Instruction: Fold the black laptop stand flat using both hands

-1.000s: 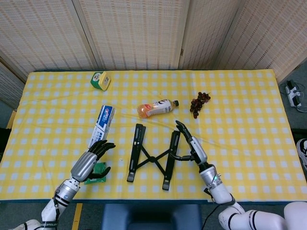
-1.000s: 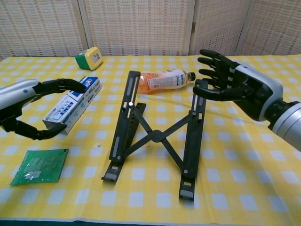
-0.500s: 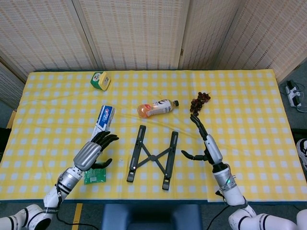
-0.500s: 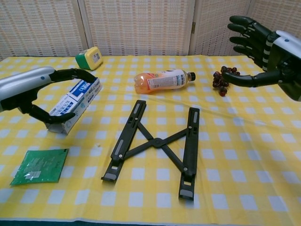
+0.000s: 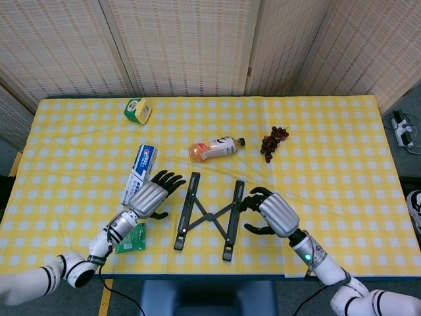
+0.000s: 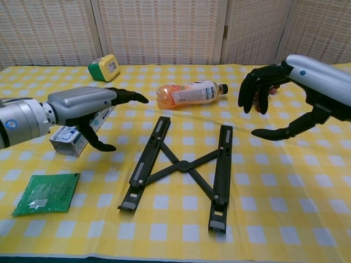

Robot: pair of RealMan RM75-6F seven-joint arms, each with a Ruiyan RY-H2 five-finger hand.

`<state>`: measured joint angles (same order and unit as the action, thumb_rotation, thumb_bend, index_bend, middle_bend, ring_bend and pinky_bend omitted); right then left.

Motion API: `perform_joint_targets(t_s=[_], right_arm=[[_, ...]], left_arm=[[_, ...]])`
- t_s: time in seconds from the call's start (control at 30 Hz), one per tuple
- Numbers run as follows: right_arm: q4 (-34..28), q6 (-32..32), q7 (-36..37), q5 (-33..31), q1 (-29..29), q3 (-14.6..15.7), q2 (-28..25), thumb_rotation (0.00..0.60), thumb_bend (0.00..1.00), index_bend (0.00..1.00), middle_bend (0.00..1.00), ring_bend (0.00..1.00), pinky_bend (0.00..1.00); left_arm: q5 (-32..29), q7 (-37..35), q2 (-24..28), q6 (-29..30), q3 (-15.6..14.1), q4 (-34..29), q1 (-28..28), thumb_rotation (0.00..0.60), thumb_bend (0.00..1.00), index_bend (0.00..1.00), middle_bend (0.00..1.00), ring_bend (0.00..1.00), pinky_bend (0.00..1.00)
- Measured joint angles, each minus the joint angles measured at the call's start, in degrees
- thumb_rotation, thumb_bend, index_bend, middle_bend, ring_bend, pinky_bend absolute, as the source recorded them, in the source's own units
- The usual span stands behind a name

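The black laptop stand [image 5: 209, 214] [image 6: 181, 167] lies on the yellow checked tablecloth, two long bars joined by a crossed link, low against the cloth. My left hand [image 5: 153, 195] [image 6: 88, 109] hovers just left of the stand's left bar, fingers spread and empty. Just right of the right bar, my right hand [image 5: 268, 210] [image 6: 285, 93] hangs above the cloth with its fingers apart and curved downward, holding nothing. Neither hand touches the stand.
A toothpaste box [image 5: 139, 172] lies behind my left hand and a green packet near the front edge. An orange drink bottle [image 5: 214, 148], dark grapes [image 5: 273, 141] and a green-yellow box [image 5: 138, 110] lie farther back.
The stand dropped from propped up to low on the cloth. My right hand moved away from the right bar, then came back beside it. My left hand moved right toward the left bar.
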<state>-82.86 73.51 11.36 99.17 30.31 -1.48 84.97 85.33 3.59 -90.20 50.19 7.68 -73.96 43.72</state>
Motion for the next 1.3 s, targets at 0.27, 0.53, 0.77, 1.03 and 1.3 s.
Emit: perform_joint_targets(t_s=[0.27,0.53,0.77,1.03,1.3], right_arm=[[-1.76,-7.25,-9.83,-1.41,2.39,0.57,-0.89,0.6,0.26,0.61,0.7,0.73,0.61],[-0.99,-10.77,-17.73,-2.54,3.84,0.88,0.37,0.6,0.26,0.65,0.76,0.79,0.69],[1.11,-13.04,-20.85,-3.47,4.45,1.72,2.04,0.6,0.26,0.68,0.79,0.82,0.72],[4.05,-13.79,-20.87,-3.94,4.64,2.55,3.37,0.6,0.26,0.68,0.79,0.82,0.73],[8.3,-14.35,-20.04,-3.92,5.07,3.09,5.46,0.6,0.26,0.68,0.79,0.82,0.73]], left_arm=[[-2.65,4.7,-6.56,-2.69,1.37,8.64,4.01,0.6,0.2,0.01,0.0,0.0,0.0],[-4.01,5.29,-11.88,-3.81,2.52,17.2,7.51,0.6,0.2,0.01,0.0,0.0,0.0],[-4.78,4.06,-15.21,-4.68,2.85,22.65,9.72,0.6,0.2,0.0,0.0,0.0,0.0],[-5.61,1.85,-16.92,-4.91,2.83,24.87,10.63,0.6,0.2,0.0,0.0,0.0,0.0],[-6.59,1.2,-17.52,-5.25,2.81,25.48,11.07,0.6,0.2,0.0,0.0,0.0,0.0]])
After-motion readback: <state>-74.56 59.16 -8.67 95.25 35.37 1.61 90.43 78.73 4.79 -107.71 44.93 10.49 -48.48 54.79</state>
